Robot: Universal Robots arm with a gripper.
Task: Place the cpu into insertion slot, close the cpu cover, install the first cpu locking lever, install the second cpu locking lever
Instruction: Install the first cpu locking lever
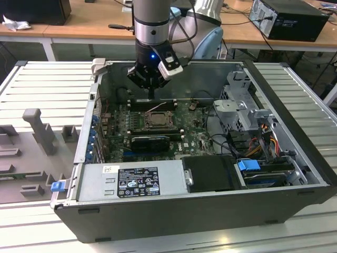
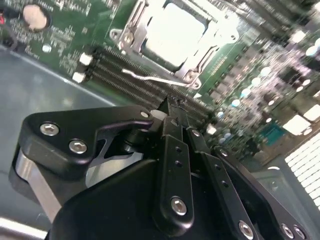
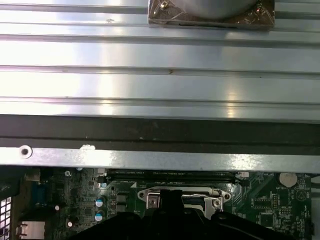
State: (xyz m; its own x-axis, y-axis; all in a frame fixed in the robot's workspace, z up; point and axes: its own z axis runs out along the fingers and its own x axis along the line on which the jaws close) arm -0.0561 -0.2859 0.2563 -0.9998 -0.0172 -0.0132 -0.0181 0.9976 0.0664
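**Spotter one:** Your black two-fingered gripper point(image 1: 151, 96) hangs inside the open dark grey computer case point(image 1: 174, 211), tips pointing down at the green circuit board point(image 1: 196, 132).

**Spotter two:** Its fingers point(image 2: 172, 150) are pressed together, and you've got nothing between them (the second wrist view shows the tips meeting).

**Spotter one:** Your small square cpu with the pale silver top point(image 2: 175, 30) sits in the square black-framed insertion slot point(image 1: 142, 124), just beyond the fingertips and lower.

**Spotter two:** The thin silver square-framed cpu cover point(image 2: 131, 30) lies down around it, and you can see the chip through its window.

**Spotter one:** Nearest your tips is a thin silver wire lever point(image 2: 150, 78). It slants free over the long black memory slots point(image 2: 115, 70), between the gripper and the socket.

**Spotter two:** You aren't touching it. A gap shows between the lever and the tips.
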